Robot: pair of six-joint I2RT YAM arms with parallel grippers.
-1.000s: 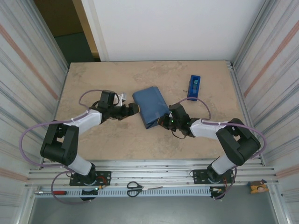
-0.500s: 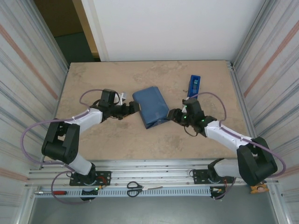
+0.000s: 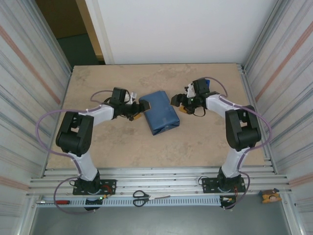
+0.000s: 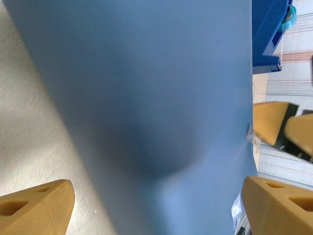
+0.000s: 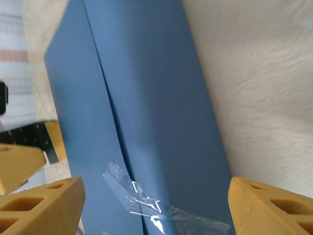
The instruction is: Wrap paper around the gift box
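Overhead, your left tool (image 3: 139, 111) gapes wide at nine o'clock of the paper (image 3: 159, 113). Your right tool (image 3: 176, 101) stands wide at two o'clock.

Both end effectors (image 3: 140, 111) (image 3: 175, 101), jaws spread

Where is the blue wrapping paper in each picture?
Top external: the paper lies near the middle of the table.
Left wrist: the paper spans the middle, top to bottom.
Right wrist: the paper runs from upper left down the middle, with clear tape on its seam.
Shared landmark: the beige table beside it.
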